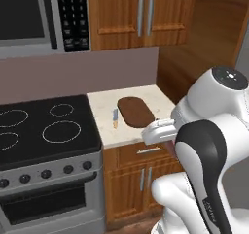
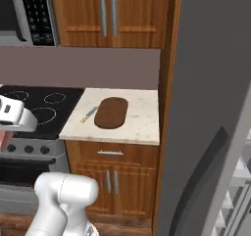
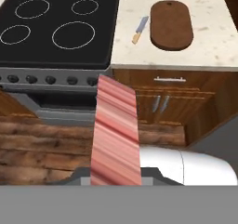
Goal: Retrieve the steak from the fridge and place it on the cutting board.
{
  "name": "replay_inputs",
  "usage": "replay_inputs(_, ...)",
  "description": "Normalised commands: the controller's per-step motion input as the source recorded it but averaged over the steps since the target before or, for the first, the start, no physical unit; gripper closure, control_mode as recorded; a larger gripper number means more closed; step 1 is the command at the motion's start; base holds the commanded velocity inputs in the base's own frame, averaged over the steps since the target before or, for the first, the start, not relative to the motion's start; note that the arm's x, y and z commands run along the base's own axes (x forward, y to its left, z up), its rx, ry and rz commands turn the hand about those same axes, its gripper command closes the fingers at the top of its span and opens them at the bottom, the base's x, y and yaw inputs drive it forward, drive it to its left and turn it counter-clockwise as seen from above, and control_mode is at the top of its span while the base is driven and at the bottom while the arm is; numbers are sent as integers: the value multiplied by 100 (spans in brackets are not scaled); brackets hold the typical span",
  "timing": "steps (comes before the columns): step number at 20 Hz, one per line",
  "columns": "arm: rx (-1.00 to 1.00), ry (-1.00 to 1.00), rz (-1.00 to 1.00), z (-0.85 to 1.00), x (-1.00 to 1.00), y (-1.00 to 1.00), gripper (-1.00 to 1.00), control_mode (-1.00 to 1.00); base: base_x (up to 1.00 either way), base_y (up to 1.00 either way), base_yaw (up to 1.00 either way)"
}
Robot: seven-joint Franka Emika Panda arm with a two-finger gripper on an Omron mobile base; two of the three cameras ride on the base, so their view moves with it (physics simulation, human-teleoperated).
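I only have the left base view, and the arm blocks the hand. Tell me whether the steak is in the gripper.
Observer: Yes. In the hand view the steak rises from between the fingertips, and the gripper is shut on it.
Operator: Check the near end of the board. The hand covers it for me.
Observer: The hand view shows the whole cutting board, and nothing lies on it. The knife lies beside it on the counter, apart from it.
Operator: Report the fridge.
Observer: In the right base view the fridge stands right of the counter with its door open. Shelves show at the lower right.
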Motion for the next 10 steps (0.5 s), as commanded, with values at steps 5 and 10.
replay_inputs(5, 0, 0, 0, 0, 0, 0, 100, 100, 81, -38, -52)
replay_inputs(10, 0, 0, 0, 0, 0, 0, 100, 100, 67, -1, -16)
